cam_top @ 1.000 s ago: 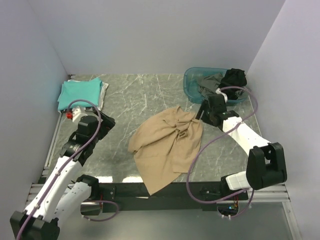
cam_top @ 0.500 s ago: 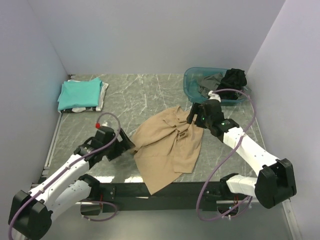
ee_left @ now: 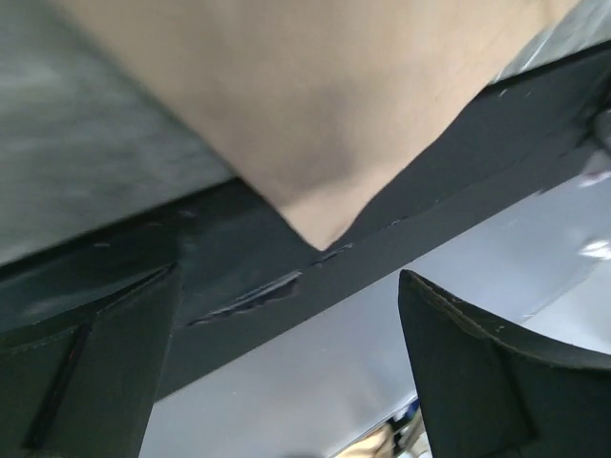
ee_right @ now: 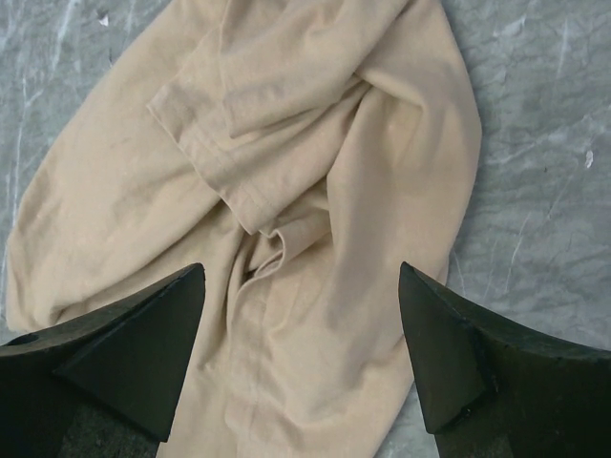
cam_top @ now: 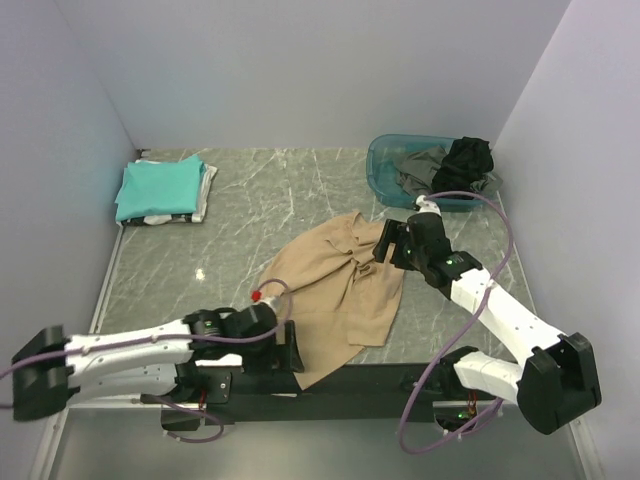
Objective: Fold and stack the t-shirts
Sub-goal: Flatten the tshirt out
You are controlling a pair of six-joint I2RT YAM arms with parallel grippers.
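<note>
Looked like the flattening step: tan shirt (cam_top: 335, 295) lay crumpled mid table (cam_top: 250, 205), near corner overhanging. Left gripper (ee_left: 288, 277) and right gripper (ee_right: 301, 272) both gaped wide, empty. Next, probably pinch corner and sleeve.

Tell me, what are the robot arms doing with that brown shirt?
They seem about to fold it. The tan shirt lies crumpled, one corner hanging off the table. The left gripper is open by that corner, the right gripper open above the shirt; neither holds anything. A teal shirt is already folded at the back left.
</note>
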